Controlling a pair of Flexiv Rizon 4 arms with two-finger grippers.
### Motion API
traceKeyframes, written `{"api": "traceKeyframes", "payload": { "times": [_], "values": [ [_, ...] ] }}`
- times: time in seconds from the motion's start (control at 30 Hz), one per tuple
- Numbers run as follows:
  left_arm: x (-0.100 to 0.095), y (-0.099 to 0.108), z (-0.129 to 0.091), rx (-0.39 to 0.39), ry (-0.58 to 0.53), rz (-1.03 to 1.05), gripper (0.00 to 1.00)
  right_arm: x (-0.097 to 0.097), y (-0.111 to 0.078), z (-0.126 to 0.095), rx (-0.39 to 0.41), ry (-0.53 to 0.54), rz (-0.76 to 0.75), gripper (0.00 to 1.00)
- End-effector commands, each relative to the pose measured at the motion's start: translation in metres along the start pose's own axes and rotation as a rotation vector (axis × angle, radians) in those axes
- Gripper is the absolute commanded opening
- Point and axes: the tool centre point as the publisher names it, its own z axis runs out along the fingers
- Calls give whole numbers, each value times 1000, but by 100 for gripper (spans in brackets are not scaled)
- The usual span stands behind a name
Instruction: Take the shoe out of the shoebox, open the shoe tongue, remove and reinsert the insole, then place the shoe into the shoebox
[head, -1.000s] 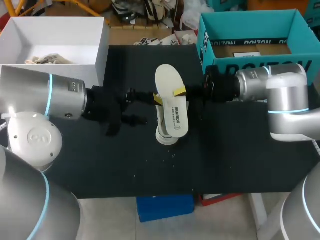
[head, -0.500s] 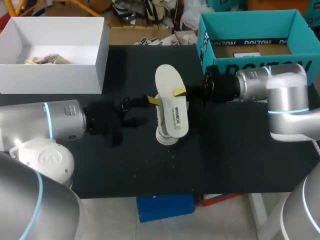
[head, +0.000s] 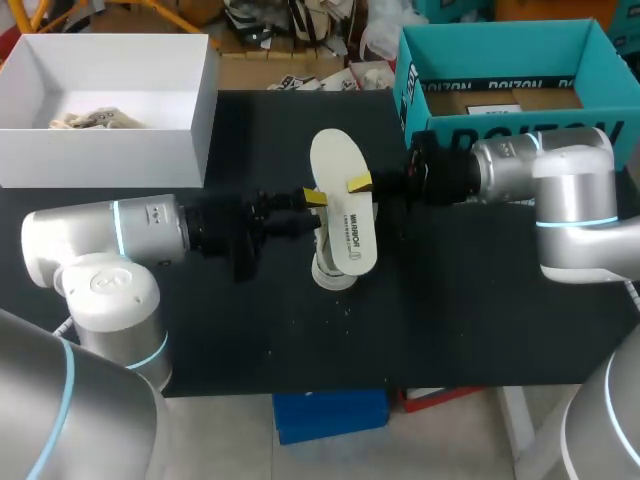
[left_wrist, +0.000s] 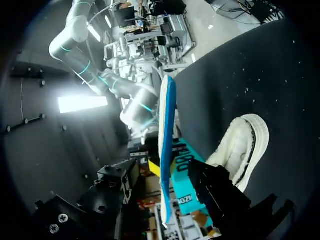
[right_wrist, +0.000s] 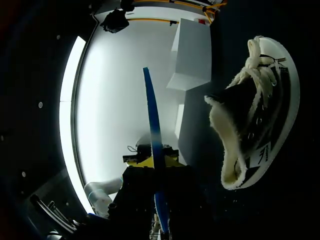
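Currently clamped on insole (head: 338, 160) mid-length: right claw (head: 360, 186). Left claw (head: 312, 205) open astride opposite edge; long axis crosswise to both, shoe (right_wrist: 255, 115) directly beneath.

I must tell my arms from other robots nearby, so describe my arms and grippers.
The left arm and right arm are rounded silver-grey tubes with thin glowing blue rings at the joints. Each ends in black wrist hardware and a black two-fingered gripper with bright yellow tips: the left gripper and the right gripper.
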Motion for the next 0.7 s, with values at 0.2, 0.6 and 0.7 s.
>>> {"api": "traceKeyframes", "payload": {
  "times": [0.2,0.6,0.7],
  "values": [
    [9,4,26,22,-19,-3,45,-1,1,1,0,0,0,0],
    [7,6,39,39,-27,-1,12,-1,1,1,0,0,0,0],
    [10,4,40,41,-18,0,10,-1,1,1,0,0,0,0]
  ]
}}
